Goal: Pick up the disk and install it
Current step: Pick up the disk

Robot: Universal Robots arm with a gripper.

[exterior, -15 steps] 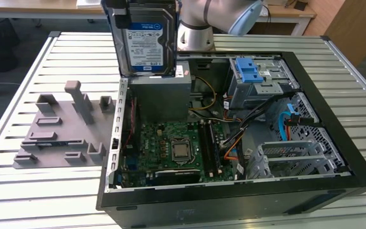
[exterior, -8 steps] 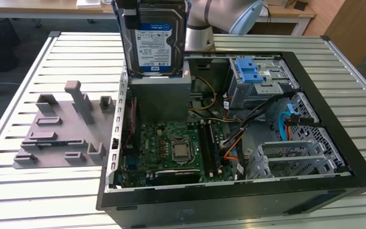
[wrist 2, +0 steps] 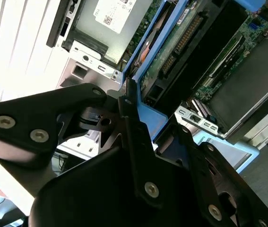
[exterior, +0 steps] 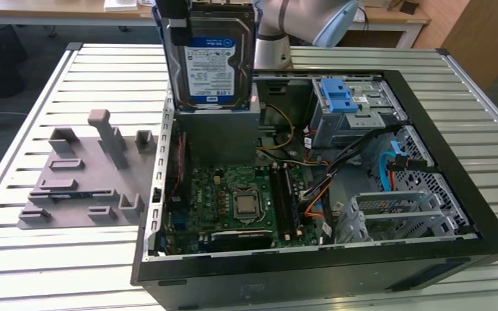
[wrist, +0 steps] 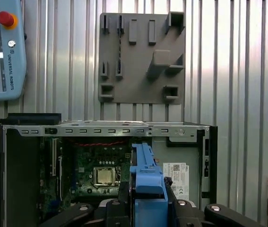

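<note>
Holder plate (exterior: 80, 175), grey, lies on the slatted surface (exterior: 24, 259), down to the exterior view's left of our hand (wrist: 147, 193). We see the hand clenched on the disk (exterior: 218, 65), held upright just below it, over the open computer case (exterior: 318, 275).

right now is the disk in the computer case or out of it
Out: the gripper holds the disk upright above the open computer case, not in a bay.

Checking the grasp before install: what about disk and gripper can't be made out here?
- First wrist view: the disk sits edge-on in the gripper, its label unseen.
- Exterior view: the top edge cuts off the gripper above the disk.
- Second wrist view: the gripper's dark body hides the disk's near end.
</note>
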